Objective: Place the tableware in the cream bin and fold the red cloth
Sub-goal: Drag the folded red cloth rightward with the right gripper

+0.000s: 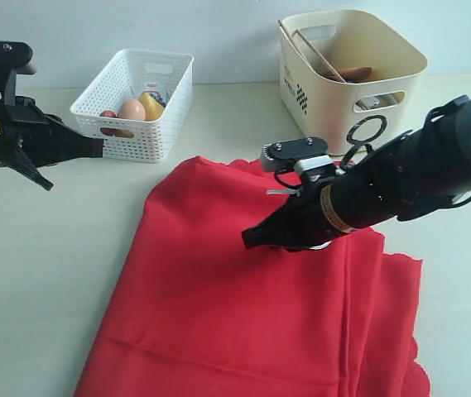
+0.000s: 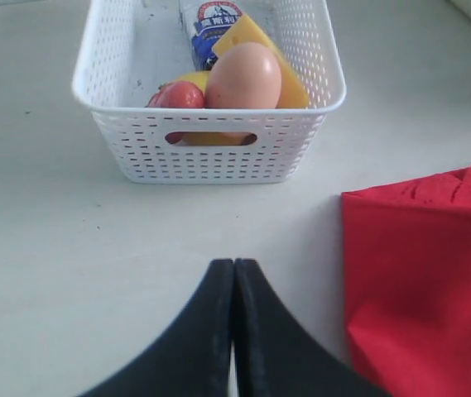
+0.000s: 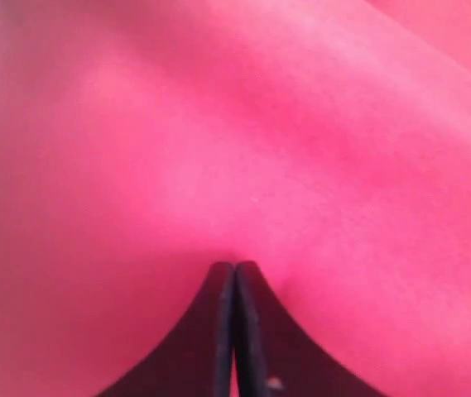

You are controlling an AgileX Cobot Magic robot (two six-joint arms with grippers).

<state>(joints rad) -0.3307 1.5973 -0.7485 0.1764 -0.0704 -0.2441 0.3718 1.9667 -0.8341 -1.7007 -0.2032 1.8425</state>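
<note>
Exterior view: soft, even light is falling from above. The table (image 1: 36, 273) is reading pale, nearly washing out toward the upper edge. The right arm (image 1: 417, 165) is throwing a faint, blurred shadow on the red cloth (image 1: 218, 314) at mid-frame.

Left wrist view: the white basket (image 2: 210, 149) is showing sharp and bright. The left gripper (image 2: 234, 266) is sitting matte black, edges slightly soft.

Right wrist view: the cloth is filling the frame out of focus, shifting toward pink and dimming at one side. The right gripper (image 3: 234, 266) is showing dark.
</note>
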